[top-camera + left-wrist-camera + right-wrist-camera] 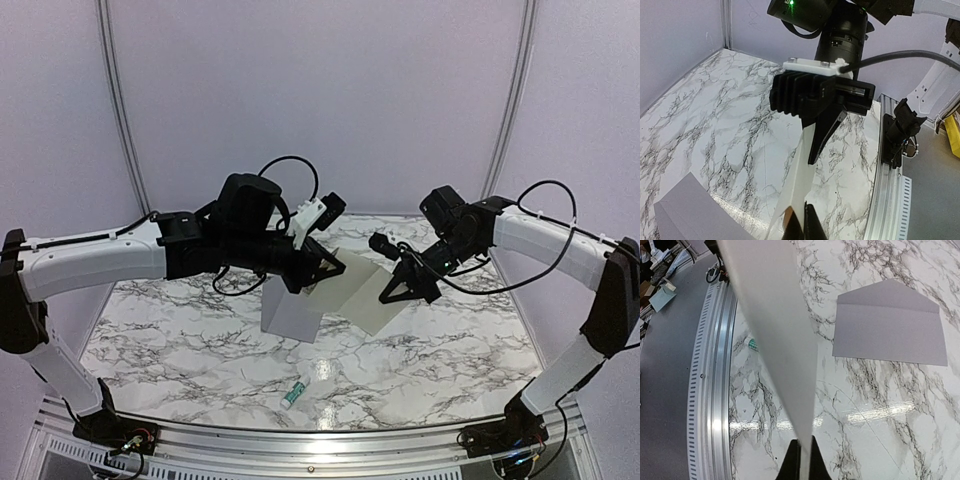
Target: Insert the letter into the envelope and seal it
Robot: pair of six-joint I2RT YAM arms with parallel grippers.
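Letter (780, 340): off-white sheet, held off the table (180, 330) and spanning both grippers. Left gripper (802, 226) is clamped on one edge, right gripper (802, 460) on the opposite edge.
Envelope (890, 330): flat, flap open, below the letter, open marble either side.
Tube (293, 394): near the front rail.

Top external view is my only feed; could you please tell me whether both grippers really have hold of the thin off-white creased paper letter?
Observer: Yes; the right wrist view shows the right gripper shut on the thin off-white paper letter at its edge.
Operator: And the left one?
Observer: The left gripper is shut on the opposite end, the sheet spanning between them.
Operator: Is the flat grey paper envelope open?
Observer: Yes, it lies flat with its pointed flap folded open.
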